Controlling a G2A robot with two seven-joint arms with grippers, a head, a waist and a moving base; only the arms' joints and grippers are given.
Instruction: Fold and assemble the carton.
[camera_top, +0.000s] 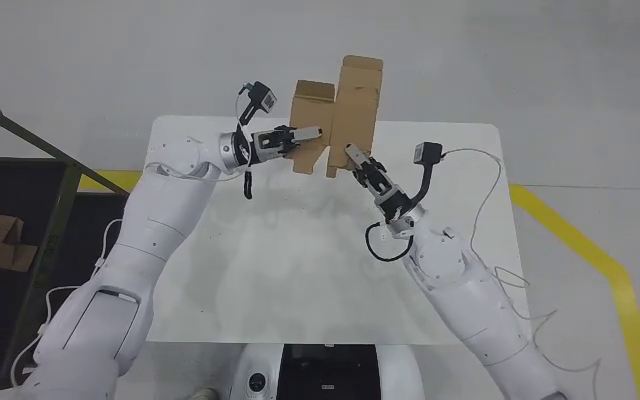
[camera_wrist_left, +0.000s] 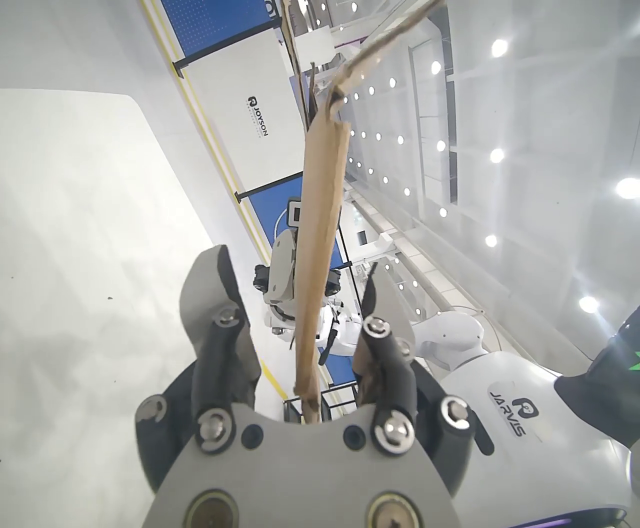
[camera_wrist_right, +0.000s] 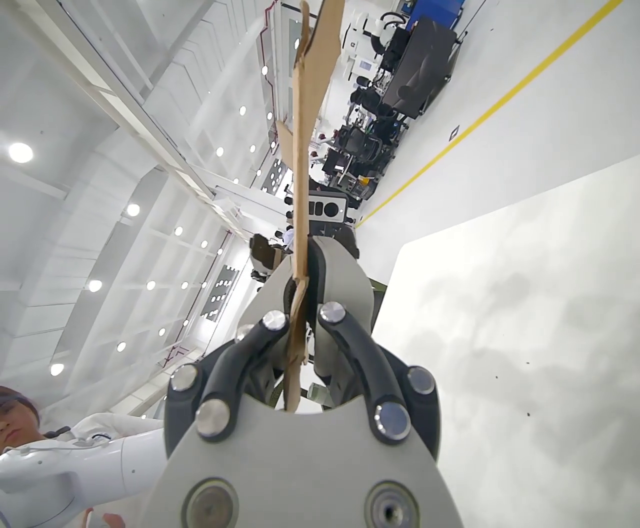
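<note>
Right gripper (camera_wrist_right: 300, 270) clamps flat brown cardboard carton (camera_top: 350, 100) above white table's (camera_top: 300, 260) far edge; left wrist view: left gripper (camera_wrist_left: 297, 272) spread wide, straddling carton.

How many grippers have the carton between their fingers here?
2. The left gripper straddles one side edge of the carton, fingers apart and not clamped. The right gripper is at the carton's lower edge, shut on it.

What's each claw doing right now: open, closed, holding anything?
Left claw: open, straddling the flat brown cardboard carton without clamping it.
Right claw: closed on the carton's edge.
</note>
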